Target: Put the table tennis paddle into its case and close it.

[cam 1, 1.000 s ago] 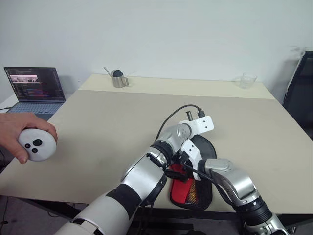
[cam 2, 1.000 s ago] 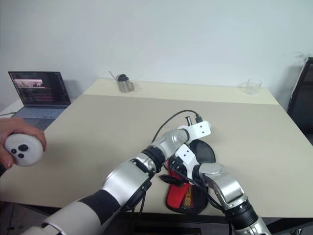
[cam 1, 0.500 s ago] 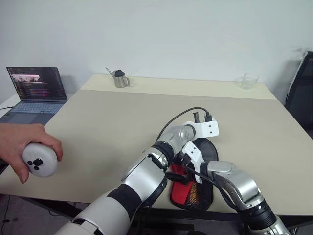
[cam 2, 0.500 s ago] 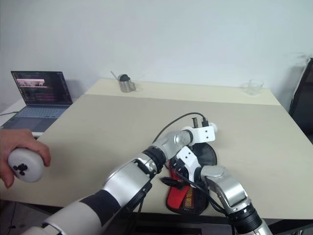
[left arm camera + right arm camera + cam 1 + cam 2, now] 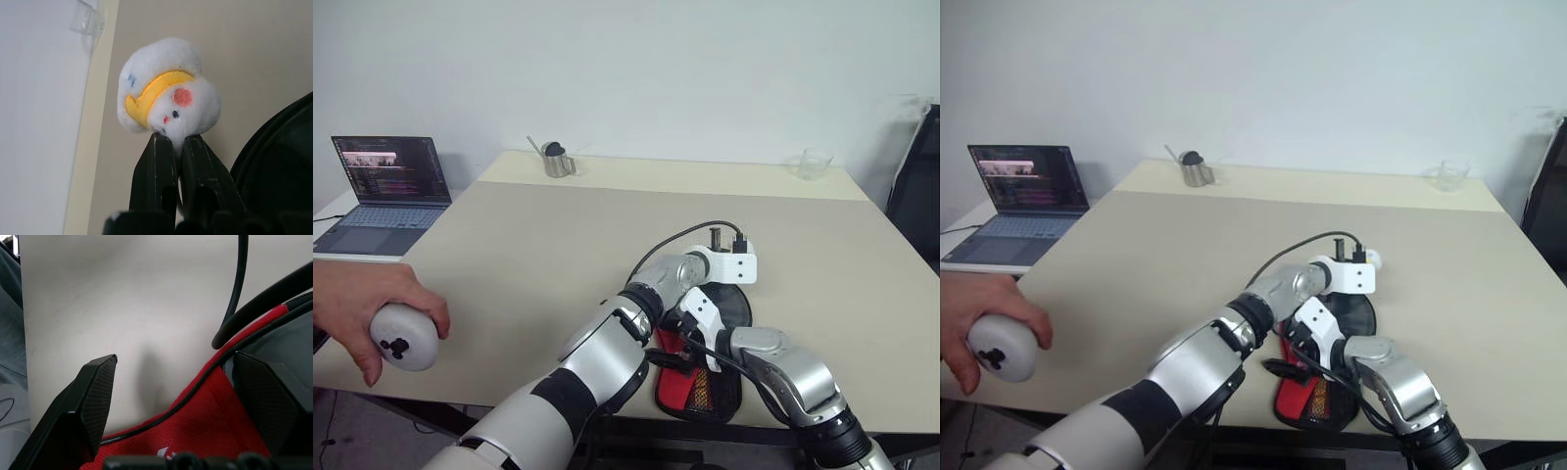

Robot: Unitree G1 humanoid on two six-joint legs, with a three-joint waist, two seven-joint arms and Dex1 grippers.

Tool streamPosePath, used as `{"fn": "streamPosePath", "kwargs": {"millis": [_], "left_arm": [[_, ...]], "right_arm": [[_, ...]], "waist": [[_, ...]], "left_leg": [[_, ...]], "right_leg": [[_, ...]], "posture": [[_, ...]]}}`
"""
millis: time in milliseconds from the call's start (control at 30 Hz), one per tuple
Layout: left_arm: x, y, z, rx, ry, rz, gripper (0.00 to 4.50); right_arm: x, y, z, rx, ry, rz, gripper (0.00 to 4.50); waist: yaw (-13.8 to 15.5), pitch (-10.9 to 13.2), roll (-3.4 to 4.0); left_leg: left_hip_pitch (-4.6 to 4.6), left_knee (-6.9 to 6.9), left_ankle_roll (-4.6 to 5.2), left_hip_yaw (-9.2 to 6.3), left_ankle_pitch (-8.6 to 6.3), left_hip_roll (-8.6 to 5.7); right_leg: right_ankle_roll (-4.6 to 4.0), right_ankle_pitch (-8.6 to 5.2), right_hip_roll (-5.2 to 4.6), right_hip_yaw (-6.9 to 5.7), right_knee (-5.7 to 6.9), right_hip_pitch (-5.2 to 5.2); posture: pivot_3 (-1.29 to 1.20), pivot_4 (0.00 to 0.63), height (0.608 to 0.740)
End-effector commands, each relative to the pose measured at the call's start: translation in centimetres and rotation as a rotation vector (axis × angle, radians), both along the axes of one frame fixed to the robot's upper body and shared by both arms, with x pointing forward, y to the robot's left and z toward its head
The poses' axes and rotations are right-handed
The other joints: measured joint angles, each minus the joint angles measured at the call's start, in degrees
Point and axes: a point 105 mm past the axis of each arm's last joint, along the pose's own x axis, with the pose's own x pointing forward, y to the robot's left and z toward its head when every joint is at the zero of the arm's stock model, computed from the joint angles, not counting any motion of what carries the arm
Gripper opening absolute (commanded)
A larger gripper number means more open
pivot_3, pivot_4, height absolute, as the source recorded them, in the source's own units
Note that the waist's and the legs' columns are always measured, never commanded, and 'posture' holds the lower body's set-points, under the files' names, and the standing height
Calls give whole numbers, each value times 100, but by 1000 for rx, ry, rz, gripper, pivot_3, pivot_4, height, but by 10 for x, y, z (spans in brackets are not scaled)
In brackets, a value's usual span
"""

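Observation:
The case (image 5: 703,380) lies flat near the table's front edge, with its red panel and mesh pocket toward me and its black rounded part (image 5: 732,302) farther out. My left gripper (image 5: 173,139) is shut on the case's small white-yellow charm (image 5: 166,88), held just beyond the case's black edge (image 5: 279,161). My right gripper (image 5: 176,356) is open and straddles the red corner of the case (image 5: 215,431). One finger (image 5: 95,396) is over bare table and the other finger (image 5: 264,401) is over the case. The table tennis paddle is hidden.
A black cable (image 5: 664,242) arcs over the table from my left wrist. At the left edge a person's hand (image 5: 362,308) holds a round white controller (image 5: 403,340). A laptop (image 5: 386,186), a metal cup (image 5: 551,159) and a clear cup (image 5: 813,163) stand farther back.
My left wrist has rolled and shifted a little to the right with the charm still pinched. The person's hand with the controller has sunk lower. The right gripper has stayed put.

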Motion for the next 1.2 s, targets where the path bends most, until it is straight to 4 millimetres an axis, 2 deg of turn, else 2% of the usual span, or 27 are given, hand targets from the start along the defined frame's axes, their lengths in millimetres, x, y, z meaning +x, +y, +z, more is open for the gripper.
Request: {"fn": "streamPosePath", "kwargs": {"millis": [33, 133, 267, 433, 600, 633, 767, 867, 933, 1067, 1200], "left_arm": [[-59, -74, -10, -71, 38, -218, 36], [-52, -67, -12, -103, 120, -150, 36], [-45, -58, -16, -124, 193, -97, 1244], [-29, -35, -21, -23, 137, -50, 2974], [-15, -17, -13, -39, 146, -8, 2974], [-10, -11, -11, -42, 145, 4, 2974], [5, 14, 0, -110, 194, 55, 2974], [18, 38, 16, -204, 251, 95, 2974], [24, 54, 24, -222, 266, 104, 2974], [33, 78, 31, -194, 251, 132, 2974], [38, 97, 41, -226, 245, 155, 2974]], "right_arm": [[-1, 5, -9, -23, 57, -6, 4166], [0, 4, -10, -22, 59, -8, 4166], [2, 4, -11, -20, 58, -4, 4166], [6, 9, -11, -12, 48, 15, 4166], [16, 10, -8, -8, 9, 27, 4166], [19, 10, -3, 2, -3, 29, 4166], [33, 5, 15, 25, -60, 30, 4166], [35, 1, 32, 54, -106, 76, 4166], [32, -3, 40, 56, -128, 122, 4166], [24, -18, 51, 16, -173, 221, 4166], [5, -32, 77, 37, -214, 382, 4166]], "waist": [[0, 0, 0], [0, 0, 0], [-6, 0, 0], [-34, 0, 0], [-95, 1, -1], [-108, 2, -1], [-188, 11, -1], [-219, 28, -2], [-226, 37, -6], [-245, 38, -5], [-230, 46, -4]], "left_leg": [[0, 0, 0, 0, 0, 0], [0, 0, 0, 0, 0, 0], [0, 0, 1, 1, 0, 1], [4, 1, 1, 1, 0, 2], [51, 1, -1, -5, -2, 4], [55, 1, -4, -6, -3, 5], [59, 1, -10, -17, -7, 10], [51, -1, 0, -16, 0, 9], [43, 0, 1, -7, 0, 8], [-2, -23, 1, 15, -2, 5], [-37, -23, 0, 6, -3, 6]], "right_leg": [[0, 0, 0, 0, 0, 0], [0, 0, 0, 0, 0, 0], [0, 0, 1, -1, 0, -1], [0, 0, 2, 0, 4, 0], [-9, -5, 1, -3, 2, 41], [-34, -20, 0, -3, 2, 43], [-37, -21, -5, -5, 4, 44], [-32, -18, -4, -8, 7, 41], [-3, 0, 1, -2, 10, 35], [2, -6, 13, 24, 9, -21], [2, -10, 18, 15, 14, -52]], "posture": [[0, 150, 740], [0, 150, 740], [0, 150, 740], [0, 150, 740], [0, 150, 740], [0, 150, 740], [0, 150, 740], [0, 150, 740], [0, 150, 740], [0, 150, 740], [0, 150, 740]]}}
